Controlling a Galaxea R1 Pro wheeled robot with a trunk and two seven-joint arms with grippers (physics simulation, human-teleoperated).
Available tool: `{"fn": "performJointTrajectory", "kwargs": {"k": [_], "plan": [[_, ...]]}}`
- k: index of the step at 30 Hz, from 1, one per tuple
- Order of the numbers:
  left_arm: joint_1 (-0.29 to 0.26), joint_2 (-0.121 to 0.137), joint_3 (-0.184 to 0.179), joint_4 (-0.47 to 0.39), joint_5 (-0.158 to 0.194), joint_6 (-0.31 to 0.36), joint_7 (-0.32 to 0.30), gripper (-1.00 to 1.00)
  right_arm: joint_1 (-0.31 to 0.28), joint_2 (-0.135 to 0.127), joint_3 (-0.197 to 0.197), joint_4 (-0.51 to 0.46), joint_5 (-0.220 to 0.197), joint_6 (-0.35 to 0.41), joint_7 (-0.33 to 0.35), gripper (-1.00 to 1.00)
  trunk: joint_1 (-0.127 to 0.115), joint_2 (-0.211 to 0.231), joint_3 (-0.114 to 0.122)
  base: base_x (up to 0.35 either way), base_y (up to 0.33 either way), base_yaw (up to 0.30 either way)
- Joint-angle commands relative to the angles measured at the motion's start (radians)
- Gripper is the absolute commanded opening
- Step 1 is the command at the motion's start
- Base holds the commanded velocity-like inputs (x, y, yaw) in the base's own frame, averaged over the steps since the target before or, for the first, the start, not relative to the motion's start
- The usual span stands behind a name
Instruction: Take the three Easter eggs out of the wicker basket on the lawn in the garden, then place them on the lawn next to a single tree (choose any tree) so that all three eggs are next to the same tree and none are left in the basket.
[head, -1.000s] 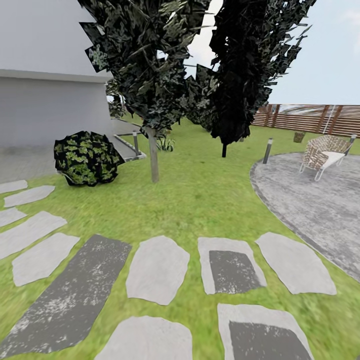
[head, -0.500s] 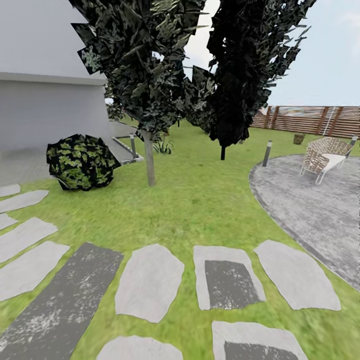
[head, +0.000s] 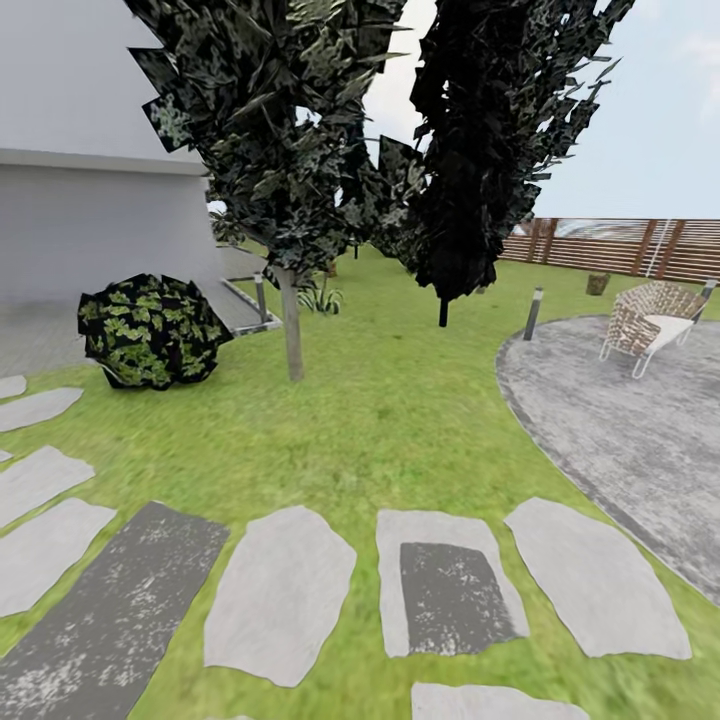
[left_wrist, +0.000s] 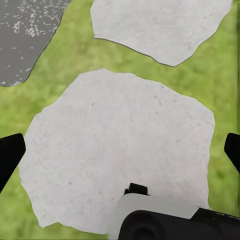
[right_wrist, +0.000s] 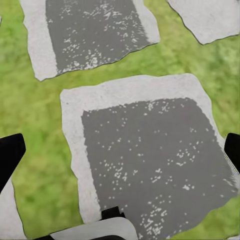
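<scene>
With both the left gripper (left_wrist: 120, 150) and right gripper (right_wrist: 120, 150) spread wide and empty above pale stepping stones (head: 280, 590), the small brown wicker basket (head: 597, 281) stands far off by the slatted fence; its eggs, unseen, probably need gentle mid-body pinches.

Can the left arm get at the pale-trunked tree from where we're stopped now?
Probably not. The tree stands well off across the lawn, while the open left gripper hangs over a stepping stone.
</scene>
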Motion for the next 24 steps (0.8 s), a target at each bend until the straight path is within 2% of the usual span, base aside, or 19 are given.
{"fn": "performJointTrajectory", "kwargs": {"k": [1,10,24], "plan": [[-0.001,0.000,0.007,0.001,-0.005,-0.003,0.000,1.00,-0.001,0.000,-0.002,0.002,-0.003,-0.004,0.002,1.00,0.001,-0.002,-0.002,0.313,-0.180,0.000],[-0.001,0.000,0.007,0.000,-0.006,-0.003,-0.001,1.00,-0.001,0.000,-0.002,0.002,-0.003,-0.004,0.002,1.00,0.001,-0.002,-0.002,0.315,-0.138,0.000],[-0.001,0.001,0.007,0.000,-0.006,-0.005,-0.001,1.00,-0.001,0.000,-0.002,0.002,-0.003,-0.004,0.002,1.00,0.001,-0.002,-0.002,0.328,-0.009,0.000]]}}
